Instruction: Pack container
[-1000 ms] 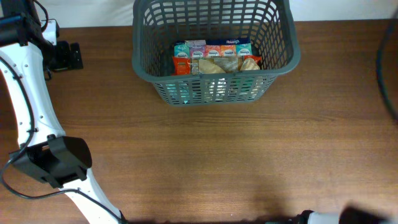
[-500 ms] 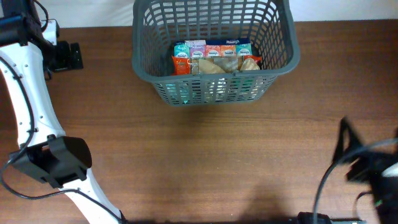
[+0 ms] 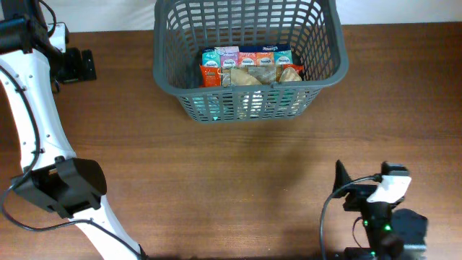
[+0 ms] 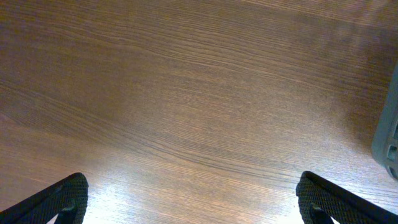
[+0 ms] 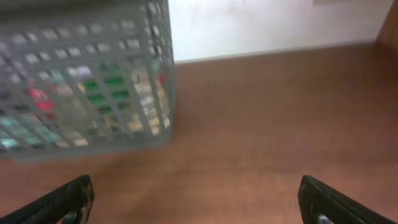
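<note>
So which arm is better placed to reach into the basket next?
Probably the right: the open right hand faces the basket, while the open left hand sees mostly table, with the basket at its edge.

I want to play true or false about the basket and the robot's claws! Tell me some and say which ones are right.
1. The basket has snack packets inside. True.
2. The left claw is holding a packet. False: it is open and empty, with only bare table in front of it.
3. The right claw is open. True.
4. The basket is tipped over on its side. False: it stands upright on the table.
</note>
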Controlling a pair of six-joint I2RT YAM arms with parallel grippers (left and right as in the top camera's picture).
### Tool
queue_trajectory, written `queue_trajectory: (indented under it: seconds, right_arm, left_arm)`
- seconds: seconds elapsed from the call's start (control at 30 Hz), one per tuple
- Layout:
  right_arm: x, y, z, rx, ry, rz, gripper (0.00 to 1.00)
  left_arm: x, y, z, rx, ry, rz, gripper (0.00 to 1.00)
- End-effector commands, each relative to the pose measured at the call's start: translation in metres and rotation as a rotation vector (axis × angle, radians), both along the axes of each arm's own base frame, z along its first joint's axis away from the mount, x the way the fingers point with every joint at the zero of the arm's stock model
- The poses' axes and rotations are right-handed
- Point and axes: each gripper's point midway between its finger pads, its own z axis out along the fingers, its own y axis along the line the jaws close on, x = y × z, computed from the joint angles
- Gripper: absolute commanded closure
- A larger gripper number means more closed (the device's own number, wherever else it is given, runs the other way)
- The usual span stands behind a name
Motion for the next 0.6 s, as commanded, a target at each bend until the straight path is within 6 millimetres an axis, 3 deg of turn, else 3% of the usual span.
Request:
queue_trajectory:
  seconds: [0.0, 0.2, 0.57]
  right_arm:
    - [0.001, -0.011, -0.017, -0.013, 0.004, -0.067, 0.01]
    - [-0.003, -0.033, -0.028, -0.05, 0.01, -0.192, 0.01]
    - [-0.001, -0.034, -0.066, -0.056, 0.091, -0.195, 0.01]
  left_arm:
    - [0.0, 0.001, 0.0, -0.011, -0.004, 0.014, 0.01]
    - [0.0, 0.001, 0.0, -0.011, -0.004, 0.014, 0.01]
    - [0.0, 0.001, 0.0, -0.011, -0.004, 0.014, 0.01]
